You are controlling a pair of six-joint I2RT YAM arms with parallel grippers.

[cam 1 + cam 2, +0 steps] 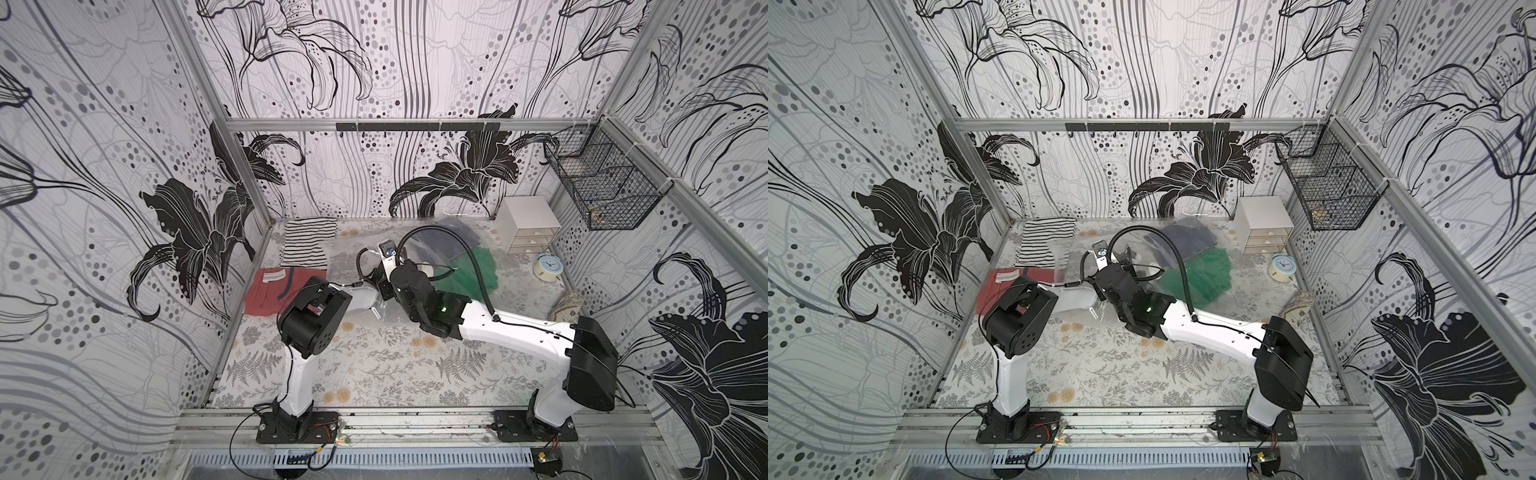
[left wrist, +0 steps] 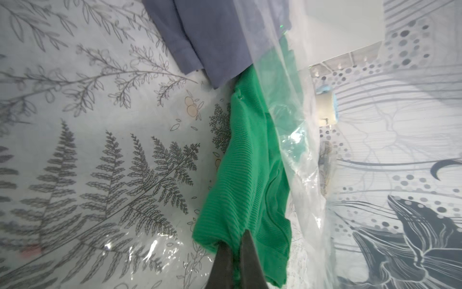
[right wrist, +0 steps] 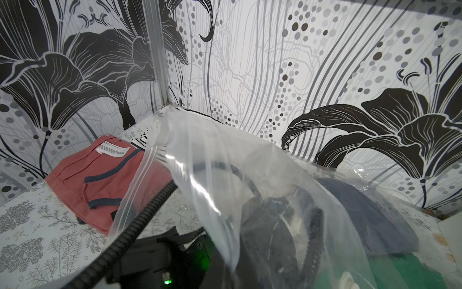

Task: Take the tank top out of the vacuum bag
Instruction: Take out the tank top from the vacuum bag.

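Closest up is the left pincer [image 2: 235, 240], clamped shut on the near hem of the green tank top [image 2: 245, 162], inside the vacuum bag [image 3: 225, 175]. So the tank top isn't out yet: it lies on the bag's lower sheet, down on the surface [image 1: 374, 365].

What the pull turns on, I reckon: the tank top runs as one long strip straight away from the left pincer, and its far end looks tucked under the edge of a blue-grey garment [image 2: 212, 37] (that one could drag along, just a guess). In both top views the green sits to the robot's right of the two wrists, while the bag's zip mouth opens the opposite way, beside the red shirt [image 3: 100, 180]. Backing out along the strip's own length, toward that mouth, looks like the way to go.

Left pincer is obviously the nearer one, since it has the cloth. Right pincer is closed too. The bag's top sheet stands up like a tent by it, but the pinch itself is hidden, so I can't say it holds anything.
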